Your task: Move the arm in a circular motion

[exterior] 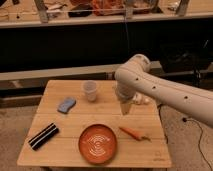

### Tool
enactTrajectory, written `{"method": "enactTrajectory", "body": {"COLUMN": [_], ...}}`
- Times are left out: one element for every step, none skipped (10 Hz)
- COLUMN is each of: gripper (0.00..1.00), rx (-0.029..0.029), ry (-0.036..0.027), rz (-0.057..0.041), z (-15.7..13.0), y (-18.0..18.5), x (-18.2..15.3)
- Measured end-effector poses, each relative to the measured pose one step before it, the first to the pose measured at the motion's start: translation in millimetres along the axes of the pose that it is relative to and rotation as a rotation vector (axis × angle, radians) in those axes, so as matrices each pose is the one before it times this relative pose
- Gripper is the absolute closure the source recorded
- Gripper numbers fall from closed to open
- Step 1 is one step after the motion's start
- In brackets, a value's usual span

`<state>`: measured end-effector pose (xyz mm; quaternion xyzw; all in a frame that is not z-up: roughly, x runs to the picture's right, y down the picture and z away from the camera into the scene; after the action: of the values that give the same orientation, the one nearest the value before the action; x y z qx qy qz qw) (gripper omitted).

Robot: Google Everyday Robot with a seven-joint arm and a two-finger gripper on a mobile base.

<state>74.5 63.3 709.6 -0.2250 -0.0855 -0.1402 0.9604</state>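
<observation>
The cream-white arm (165, 89) with small dark holes reaches in from the right over the wooden table (75, 120). Its bulbous joint bends down into a narrow tapered beige tip, the gripper (125, 108), which hangs above the table's right middle. It is a little above and left of a carrot (133, 133) and right of a translucent cup (89, 90). Nothing shows in the gripper.
An orange plate with white swirl (97, 143) lies at the front centre. A blue sponge (66, 105) sits at the left and a black striped bar (43, 136) at the front left. A small white object (140, 100) lies behind the gripper. A shelf with clutter runs along the back.
</observation>
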Motion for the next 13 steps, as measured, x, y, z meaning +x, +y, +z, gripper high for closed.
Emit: {"method": "enactTrajectory", "body": {"gripper": [0.2,0.2,0.2,0.2,0.2,0.2,0.2,0.2,0.2,0.2,0.2,0.2,0.2], "rx": [0.00297,0.00199,0.00197,0.00114,-0.00046,-0.00194,-0.00194,-0.0018,-0.00354,-0.00217,-0.00492,-0.0041,-0.00219], "ry": [-0.00232,0.00134,0.00162,-0.00062,-0.0029,-0.00121,-0.00045,0.00582,0.00307,-0.00048,-0.00076,-0.00175,0.00103], "rz": [0.01235,0.02263,0.01426,0.02085,0.0092,0.0118,0.018,0.0092,0.00773,0.01173,0.02225,0.0133,0.01161], "z": [1.12,0.26,0.17,0.55,0.63,1.0,0.41,-0.75,-1.2,-0.42,0.07,0.05,-0.57], "y": [-3.91,-1.09,-0.54,-0.51,-2.22,-1.42,-0.94,0.42,2.01,2.21,0.6,1.31,1.13], "x": [3.2,9.25,7.68,10.28,0.72,-0.83,3.47,7.91,7.45,4.86,6.21,2.65,3.25]}}
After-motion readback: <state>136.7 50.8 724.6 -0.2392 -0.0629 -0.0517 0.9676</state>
